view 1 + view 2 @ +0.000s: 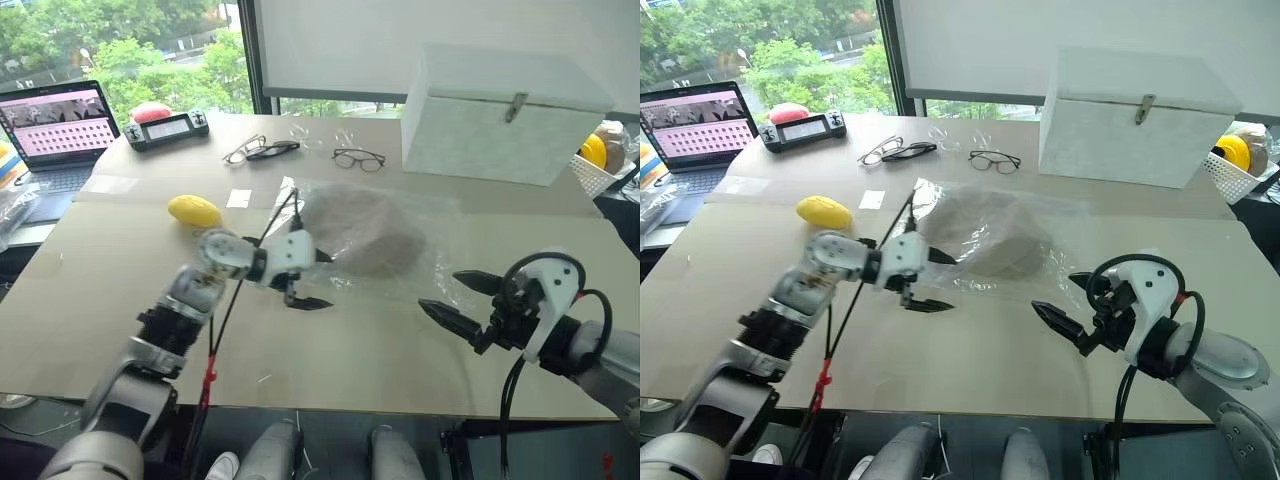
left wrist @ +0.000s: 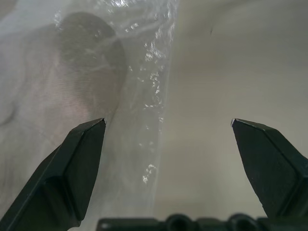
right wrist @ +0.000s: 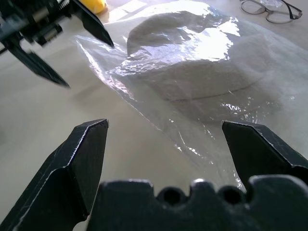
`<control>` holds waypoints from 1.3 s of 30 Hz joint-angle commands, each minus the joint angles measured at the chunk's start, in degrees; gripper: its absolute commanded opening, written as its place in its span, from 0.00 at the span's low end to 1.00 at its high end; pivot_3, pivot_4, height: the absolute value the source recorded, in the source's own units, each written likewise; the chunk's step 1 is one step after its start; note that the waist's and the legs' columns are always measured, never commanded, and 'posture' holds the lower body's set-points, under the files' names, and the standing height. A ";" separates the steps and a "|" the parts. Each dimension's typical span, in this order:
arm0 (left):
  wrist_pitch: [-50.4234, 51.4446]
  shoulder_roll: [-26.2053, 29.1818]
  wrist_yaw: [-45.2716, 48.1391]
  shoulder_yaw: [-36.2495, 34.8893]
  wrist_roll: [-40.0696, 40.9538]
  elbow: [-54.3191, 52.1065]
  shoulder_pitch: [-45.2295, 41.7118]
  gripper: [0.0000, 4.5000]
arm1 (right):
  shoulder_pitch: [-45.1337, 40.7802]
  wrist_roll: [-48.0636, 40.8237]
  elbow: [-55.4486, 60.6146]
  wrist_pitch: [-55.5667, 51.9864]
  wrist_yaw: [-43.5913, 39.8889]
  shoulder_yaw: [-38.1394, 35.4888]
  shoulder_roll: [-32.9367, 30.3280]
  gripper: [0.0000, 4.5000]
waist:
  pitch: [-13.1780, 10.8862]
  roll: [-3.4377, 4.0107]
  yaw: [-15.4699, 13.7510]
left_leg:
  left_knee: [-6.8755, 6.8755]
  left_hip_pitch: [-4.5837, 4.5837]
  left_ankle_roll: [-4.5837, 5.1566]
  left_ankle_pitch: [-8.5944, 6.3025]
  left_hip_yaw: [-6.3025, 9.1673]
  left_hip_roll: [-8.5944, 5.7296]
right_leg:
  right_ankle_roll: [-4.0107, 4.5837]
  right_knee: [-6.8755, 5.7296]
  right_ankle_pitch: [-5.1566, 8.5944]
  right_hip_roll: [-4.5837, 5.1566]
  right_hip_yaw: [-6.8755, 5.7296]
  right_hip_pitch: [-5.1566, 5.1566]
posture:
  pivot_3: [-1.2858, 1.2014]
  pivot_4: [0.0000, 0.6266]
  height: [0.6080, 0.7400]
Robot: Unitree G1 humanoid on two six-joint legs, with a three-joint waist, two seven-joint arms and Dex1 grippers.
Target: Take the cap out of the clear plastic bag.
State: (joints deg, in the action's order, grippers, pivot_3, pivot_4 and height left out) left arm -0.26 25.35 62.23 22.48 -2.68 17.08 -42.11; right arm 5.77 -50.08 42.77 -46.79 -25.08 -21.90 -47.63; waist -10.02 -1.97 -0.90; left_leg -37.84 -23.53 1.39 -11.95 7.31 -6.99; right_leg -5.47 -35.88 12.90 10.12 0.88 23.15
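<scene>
Cap (image 1: 362, 235): soft beige-tan fabric, rounded crown, lying wholly inside the clear plastic bag (image 1: 1060, 225) at mid-table, in front of the white box (image 1: 505, 115). Judged light and limp; likely to fold and drag against the film rather than slide out stiffly. Bag: thin, crinkly, shiny film, judged slippery and apt to bunch; best pinched at a loose edge, with the cap taken by a fold of cloth or its brim once an opening is found; which edge is open cannot be told. Left gripper (image 1: 309, 281): jaws spread wide, empty, just beside the bag's near left edge. Right gripper (image 1: 1061, 303): jaws spread wide, empty, near the bag's near right corner, pointing toward the cap, not touching.
</scene>
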 commanded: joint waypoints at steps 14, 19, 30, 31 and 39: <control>-2.28 -13.41 -40.55 9.73 -31.44 19.48 -5.90 1.00 | 6.42 -3.90 6.33 -0.33 1.61 -8.12 -0.24 1.00 | 0.06 0.01 -0.59 | -0.03 0.61 0.25 0.16 -0.07 0.04 | -0.83 0.44 0.12 0.03 -0.04 -0.99 | 0.52 0.24 1.00; -2.65 -16.70 -44.56 12.41 -34.30 29.27 -8.68 1.00 | 6.83 -4.65 7.01 -0.31 2.74 -8.50 -0.11 1.00 | 0.42 0.12 -0.73 | -0.03 0.61 0.26 0.16 -0.08 0.03 | -0.86 0.46 0.11 0.03 -0.05 -0.98 | 0.52 0.24 1.00; -5.08 -18.15 -44.64 12.10 -33.57 34.39 -10.52 0.45 | 9.16 -5.82 8.24 0.29 4.57 -9.47 0.17 1.00 | 0.71 0.27 -0.09 | -0.03 0.67 0.26 0.16 -0.15 0.07 | -0.92 0.47 0.09 0.03 -0.04 -1.03 | 0.52 0.24 1.00; -5.12 -18.21 -44.65 12.06 -33.58 34.56 -10.58 0.38 | 9.22 -5.86 8.24 0.33 4.65 -9.48 0.16 1.00 | 0.71 0.27 0.02 | -0.03 0.65 0.26 0.16 -0.15 0.07 | -0.92 0.47 0.09 0.03 -0.04 -1.01 | 0.52 0.24 1.00; -5.29 -18.62 -45.12 11.77 -33.60 35.88 -11.11 0.01 | 9.19 -5.94 8.26 0.38 5.11 -9.25 0.16 1.00 | 0.79 0.39 0.07 | -0.03 0.65 0.26 0.16 -0.15 0.06 | -0.94 0.50 0.11 0.04 -0.04 -1.03 | 0.52 0.24 1.00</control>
State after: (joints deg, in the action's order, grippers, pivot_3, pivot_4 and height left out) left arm -6.53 6.27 16.85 33.49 -35.44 48.96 -54.94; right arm 15.12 -55.35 49.38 -47.06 -20.35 -29.85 -47.62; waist -9.23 -1.58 -0.83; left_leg -37.87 -22.87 1.65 -11.79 7.17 -6.92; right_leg -6.42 -35.38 13.01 10.15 0.83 22.12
